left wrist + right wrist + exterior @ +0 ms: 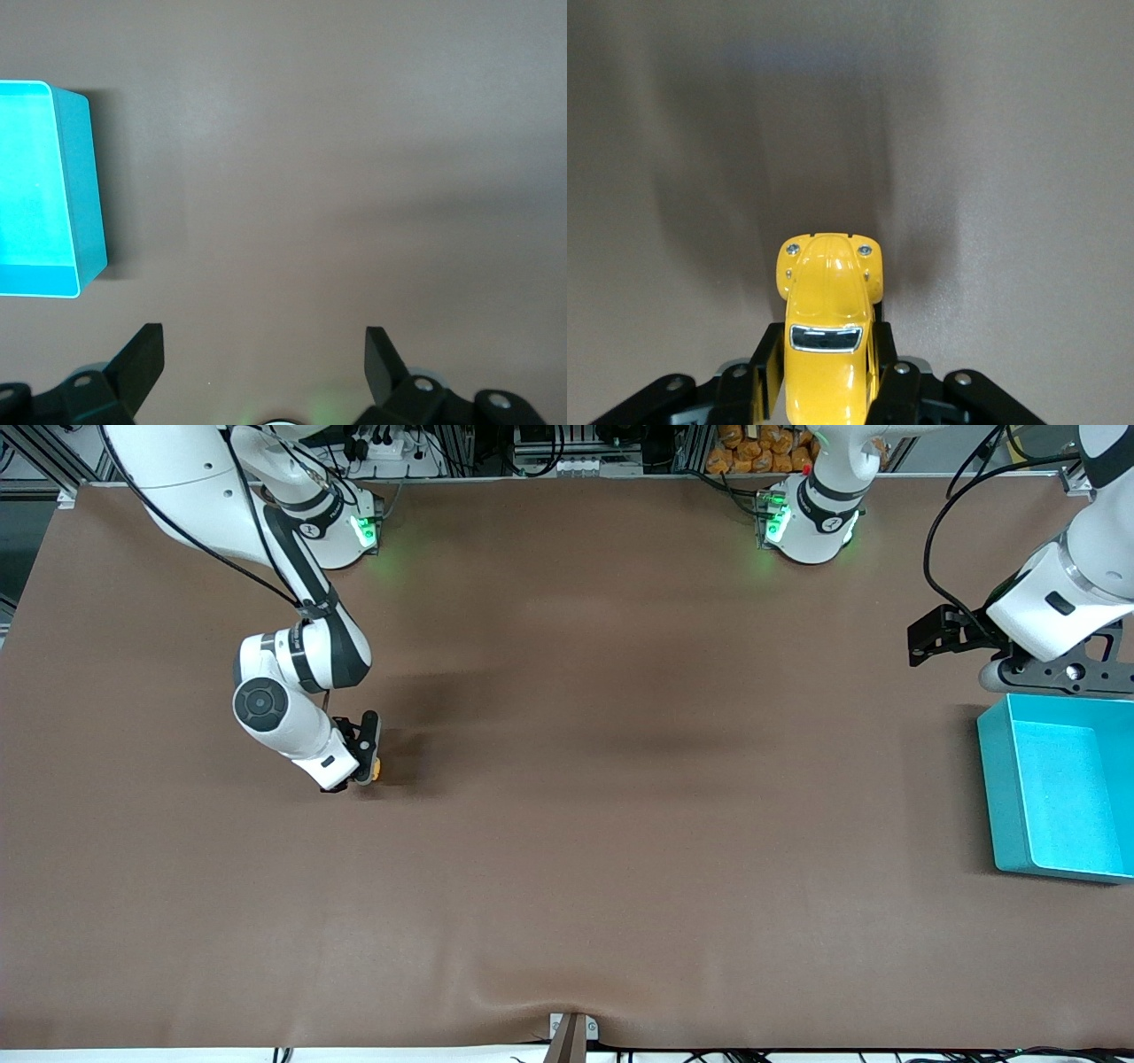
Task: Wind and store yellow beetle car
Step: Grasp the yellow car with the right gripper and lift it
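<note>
The yellow beetle car (827, 305) is a glossy rounded toy with a dark window, and its nose pokes out between black fingers (769, 361). My right gripper (826, 376) is shut on its body, low at the brown table toward the right arm's end. From the front only a yellow speck of the car (376, 767) shows at the right gripper (369, 756). My left gripper (264, 350) hangs open with nothing between its fingers, held above the table beside the turquoise bin (81, 190). In the front view the left gripper (930, 638) waits near the bin (1001, 797).
The turquoise bin stands at the left arm's end of the brown table (567, 797). A small bracket (571, 1032) sits at the table edge nearest the front camera. Both arm bases stand along the edge farthest from that camera.
</note>
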`<state>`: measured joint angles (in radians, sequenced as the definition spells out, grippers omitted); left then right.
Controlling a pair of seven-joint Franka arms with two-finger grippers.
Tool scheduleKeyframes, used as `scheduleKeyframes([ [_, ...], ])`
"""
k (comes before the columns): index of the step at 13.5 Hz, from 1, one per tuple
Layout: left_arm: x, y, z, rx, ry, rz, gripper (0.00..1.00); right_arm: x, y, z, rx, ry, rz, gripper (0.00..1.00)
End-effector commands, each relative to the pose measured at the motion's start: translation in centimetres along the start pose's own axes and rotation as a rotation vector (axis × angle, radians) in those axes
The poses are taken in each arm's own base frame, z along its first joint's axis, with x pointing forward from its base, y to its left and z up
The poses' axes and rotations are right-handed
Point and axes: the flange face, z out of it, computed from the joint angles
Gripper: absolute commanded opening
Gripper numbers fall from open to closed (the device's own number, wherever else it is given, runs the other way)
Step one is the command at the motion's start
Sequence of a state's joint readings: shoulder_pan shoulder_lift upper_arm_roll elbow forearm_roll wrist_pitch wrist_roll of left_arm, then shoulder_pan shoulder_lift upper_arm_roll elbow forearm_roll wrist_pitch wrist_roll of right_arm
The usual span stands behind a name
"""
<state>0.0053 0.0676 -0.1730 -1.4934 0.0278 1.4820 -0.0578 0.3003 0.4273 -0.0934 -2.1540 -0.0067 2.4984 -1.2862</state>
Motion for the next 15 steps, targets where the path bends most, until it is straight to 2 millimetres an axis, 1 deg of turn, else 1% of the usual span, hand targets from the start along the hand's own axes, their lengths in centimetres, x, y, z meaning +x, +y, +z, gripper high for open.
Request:
scheduleKeyframes([
  [1, -0.2, -0.1, -0.2, 0.009, -0.003, -0.01, 1.0, -1.3, 0.4, 0.4, 0.002, -0.009, -0.004, 0.22],
  [4, -0.3, -0.1, -0.4, 0.01, -0.002, -0.007, 1.0, -2.0, 0.4, 0.6, 0.008, -0.011, -0.015, 0.2],
  [7, -0.3, -0.1, -0.4, 0.01, -0.002, -0.008, 1.0, -4.9, 0.9, 1.0, 0.018, -0.009, -0.014, 0.2],
  [13, -0.3, -0.2, -0.4, 0.011, -0.002, -0.01, 1.0, -9.3, 1.5, 2.4, 0.032, -0.005, -0.009, 0.21],
  [15, -0.3, -0.2, -0.5, 0.011, 0.0, -0.009, 1.0, -11.1, 1.6, 2.9, 0.041, -0.003, -0.014, 0.21],
])
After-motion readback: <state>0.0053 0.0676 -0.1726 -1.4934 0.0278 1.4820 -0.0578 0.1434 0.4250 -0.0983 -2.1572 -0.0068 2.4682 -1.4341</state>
